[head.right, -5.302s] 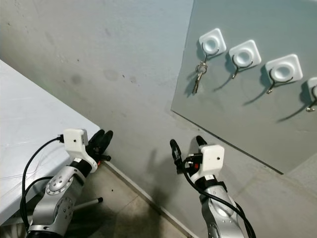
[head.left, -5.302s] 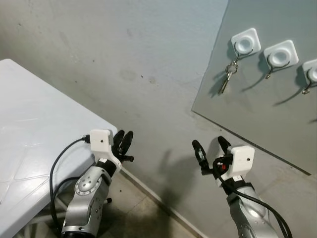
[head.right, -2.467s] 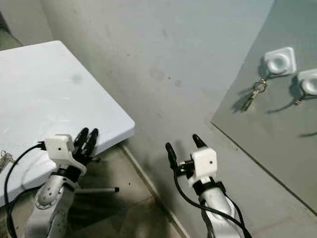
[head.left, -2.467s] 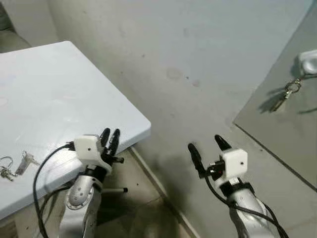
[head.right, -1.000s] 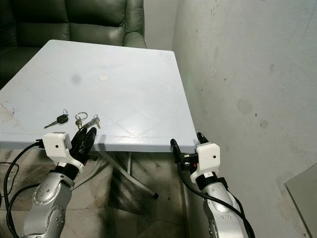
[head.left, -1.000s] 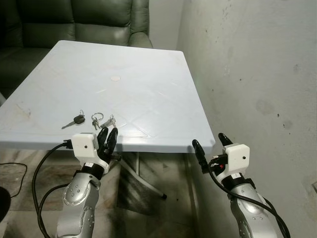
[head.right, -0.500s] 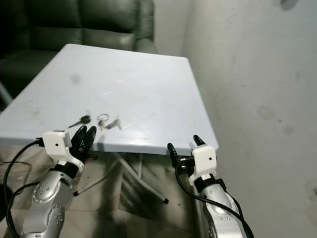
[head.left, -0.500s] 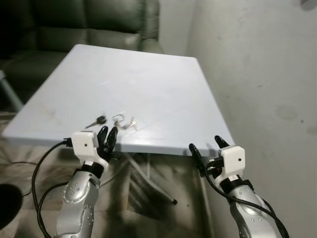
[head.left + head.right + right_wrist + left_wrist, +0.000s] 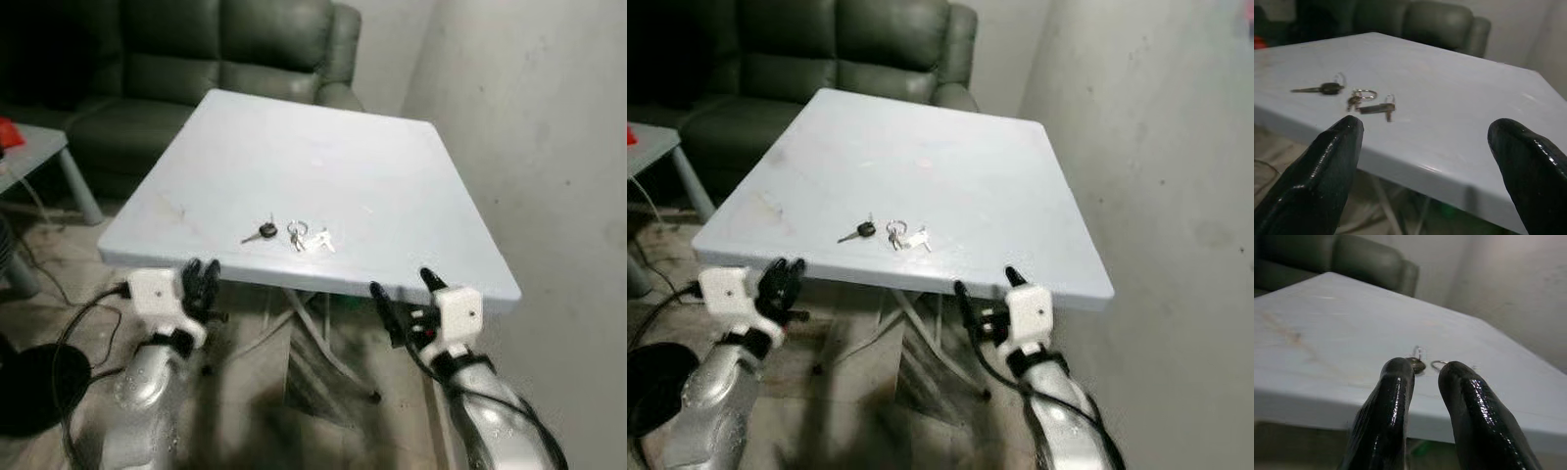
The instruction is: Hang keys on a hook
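The right end effector (image 9: pixel 403 297) is held spread and the left end effector (image 9: pixel 202 284) nearly pressed together, both short of the surface (image 9: pixel 392 196). Just beyond its near edge, the keys (image 9: pixel 306 237) lie flat: light, stiff, slippery, probably best pinched at the ring.

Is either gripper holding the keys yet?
No. The keys lie on the white table, with both the left gripper and right gripper above its near edge, empty.

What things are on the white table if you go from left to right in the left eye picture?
black-headed key → key ring → silver keys, all lying near the front edge of the white table.
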You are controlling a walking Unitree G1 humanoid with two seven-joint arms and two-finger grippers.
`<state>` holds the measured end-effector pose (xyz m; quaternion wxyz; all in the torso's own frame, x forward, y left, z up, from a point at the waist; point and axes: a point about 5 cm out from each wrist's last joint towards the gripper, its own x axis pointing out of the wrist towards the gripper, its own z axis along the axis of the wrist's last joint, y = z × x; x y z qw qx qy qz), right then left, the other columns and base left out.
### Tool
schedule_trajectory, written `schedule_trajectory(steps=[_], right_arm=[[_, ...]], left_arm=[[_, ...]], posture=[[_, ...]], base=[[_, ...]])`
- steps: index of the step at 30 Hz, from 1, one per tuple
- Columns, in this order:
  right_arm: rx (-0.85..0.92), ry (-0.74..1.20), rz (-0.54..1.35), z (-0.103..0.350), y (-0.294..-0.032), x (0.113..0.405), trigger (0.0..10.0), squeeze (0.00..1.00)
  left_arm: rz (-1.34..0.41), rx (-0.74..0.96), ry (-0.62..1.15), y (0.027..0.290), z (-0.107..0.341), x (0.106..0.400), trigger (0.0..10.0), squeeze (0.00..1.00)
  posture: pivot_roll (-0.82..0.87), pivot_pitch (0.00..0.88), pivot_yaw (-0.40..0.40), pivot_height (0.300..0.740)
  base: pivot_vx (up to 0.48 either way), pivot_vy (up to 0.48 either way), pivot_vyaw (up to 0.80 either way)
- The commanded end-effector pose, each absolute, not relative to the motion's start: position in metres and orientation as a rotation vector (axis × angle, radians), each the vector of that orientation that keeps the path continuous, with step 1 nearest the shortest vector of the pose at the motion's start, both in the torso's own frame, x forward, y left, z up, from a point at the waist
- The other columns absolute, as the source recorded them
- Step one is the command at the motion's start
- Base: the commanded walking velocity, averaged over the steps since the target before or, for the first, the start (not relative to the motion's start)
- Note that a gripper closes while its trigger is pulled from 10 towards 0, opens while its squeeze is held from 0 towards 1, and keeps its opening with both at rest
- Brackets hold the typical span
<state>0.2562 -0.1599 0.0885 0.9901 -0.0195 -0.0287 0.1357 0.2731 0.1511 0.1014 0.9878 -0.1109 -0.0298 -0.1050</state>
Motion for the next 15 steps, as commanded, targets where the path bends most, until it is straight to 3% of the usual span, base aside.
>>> schedule_trajectory(steps=[1, 15], right_arm=[[-0.023, -0.077, 0.29, 0.0936, -0.1537, 0.2587, 10.0, 0.0], [-0.02, -0.075, 0.284, 0.0944, -0.1551, 0.2593, 10.0, 0.0]], left_arm=[[-0.178, -0.202, -0.066, 0.1615, 0.1048, 0.2745, 10.0, 0.0], [-0.168, -0.216, -0.063, 0.1615, 0.1054, 0.2772, 10.0, 0.0]], posture=[[0.0, 0.018, -0.089, 0.74], [-0.01, 0.032, -0.091, 0.74]], base=[[0.0, 0.292, 0.0], [0.0, 0.315, 0.0]])
